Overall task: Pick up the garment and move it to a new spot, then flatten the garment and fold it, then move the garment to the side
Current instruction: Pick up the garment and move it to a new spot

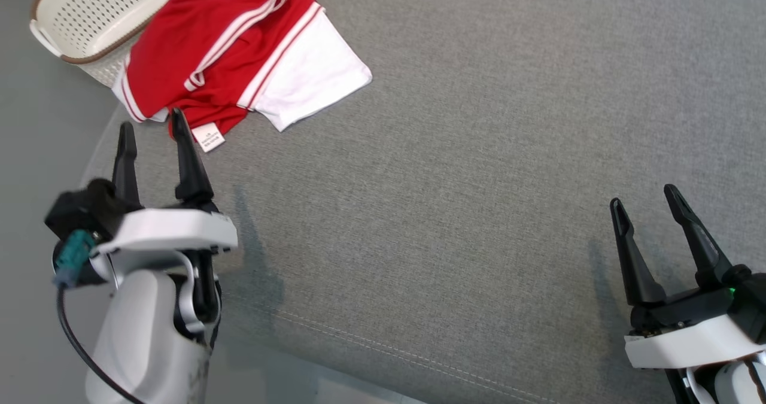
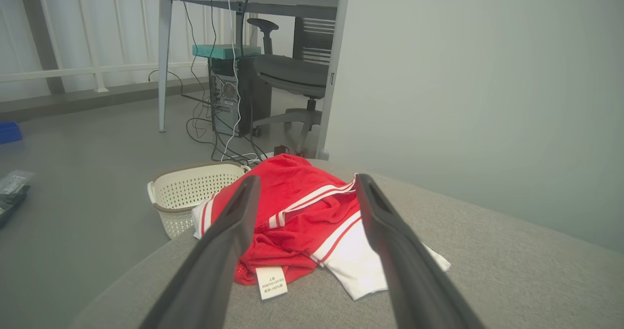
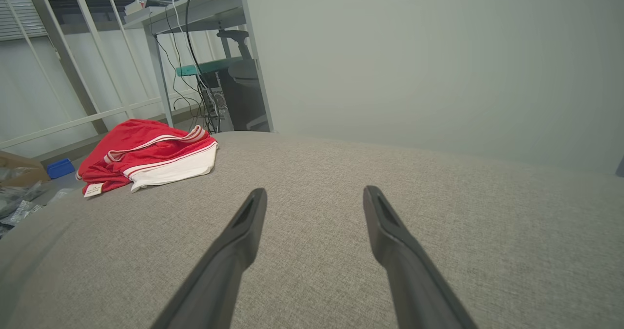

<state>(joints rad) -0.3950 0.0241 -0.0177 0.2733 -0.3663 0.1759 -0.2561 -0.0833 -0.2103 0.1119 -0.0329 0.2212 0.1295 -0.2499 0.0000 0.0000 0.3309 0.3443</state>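
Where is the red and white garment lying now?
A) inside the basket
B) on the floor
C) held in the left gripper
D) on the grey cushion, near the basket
D: the garment lies crumpled on the grey cushion, at the corner beside the basket.

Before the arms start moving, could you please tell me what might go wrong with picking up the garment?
1. The garment lies bunched at the corner of the cushion, beside the basket; a nudge from the open left gripper might push it off.
2. A pinch could catch just the label or one layer.
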